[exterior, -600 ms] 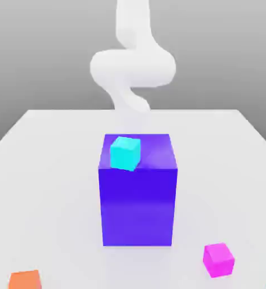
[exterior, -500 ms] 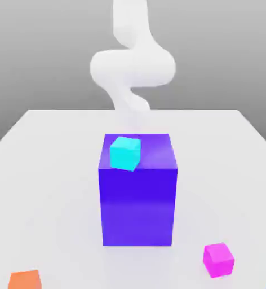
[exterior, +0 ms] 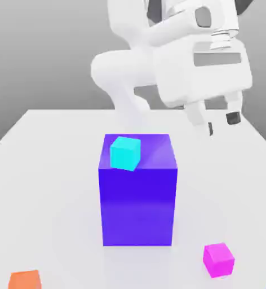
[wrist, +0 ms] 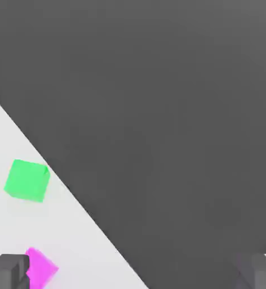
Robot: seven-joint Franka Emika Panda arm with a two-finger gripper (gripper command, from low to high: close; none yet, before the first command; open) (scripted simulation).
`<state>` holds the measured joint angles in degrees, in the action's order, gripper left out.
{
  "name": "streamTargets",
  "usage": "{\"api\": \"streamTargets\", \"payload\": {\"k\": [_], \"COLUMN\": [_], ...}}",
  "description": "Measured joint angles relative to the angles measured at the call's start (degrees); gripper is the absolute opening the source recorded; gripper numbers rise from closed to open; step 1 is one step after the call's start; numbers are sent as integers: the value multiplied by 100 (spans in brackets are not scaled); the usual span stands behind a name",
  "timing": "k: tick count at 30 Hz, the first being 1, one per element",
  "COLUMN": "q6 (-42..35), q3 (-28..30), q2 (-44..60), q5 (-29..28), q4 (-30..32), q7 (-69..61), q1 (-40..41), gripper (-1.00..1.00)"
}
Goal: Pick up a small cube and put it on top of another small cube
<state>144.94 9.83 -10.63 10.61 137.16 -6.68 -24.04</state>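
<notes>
cyan cube (exterior: pixel 125 153) atop big blue-violet block (exterior: pixel 137 206), orange cube (exterior: pixel 25 280) towards the exterior view's left; white table (exterior: pixel 51 186), grey backdrop (exterior: pixel 39 56)

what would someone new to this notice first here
Probably the big blue-violet block in the middle of the exterior view, with a cyan cube on top. Next, the white arm's open gripper, raised at upper right, and the magenta cube at lower right.

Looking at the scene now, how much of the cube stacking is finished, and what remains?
Finished: no stacking seen; the magenta cube sits on the table, and the cyan cube rests on the big blue block, not on a small cube.
In hand: nothing; the end effector hangs open above the table.
Left: grasp, lift, place, release.
</notes>
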Motion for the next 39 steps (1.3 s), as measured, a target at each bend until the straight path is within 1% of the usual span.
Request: {"api": "streamTargets", "payload": {"k": [4,7,11,15,17,20,21,28,33,39], "q6": [261,468,762,1063,1331,1818,1933,1922,1193,331], "q3": [-96,-163,-266,-325,-365,-525,-569,-571,-409,-589], "q2": [672,1161,1790,2384,2755,3380,3529,3531,2658,2948], "q5": [137,134,-56,-509,-560,-467,-440,-445,-663,-827], "q4": [106,190,309,433,399,283,254,254,404,-658], "q7": [-966,-1616,-2348,-2892,-3023,-3143,-3166,-3165,-3018,-3479], "q1": [-230,-383,-476,-573,-573,-448,-410,-409,-530,-582], "gripper": [0,0,0,0,0,0,-100,-100,-100,-100]}}
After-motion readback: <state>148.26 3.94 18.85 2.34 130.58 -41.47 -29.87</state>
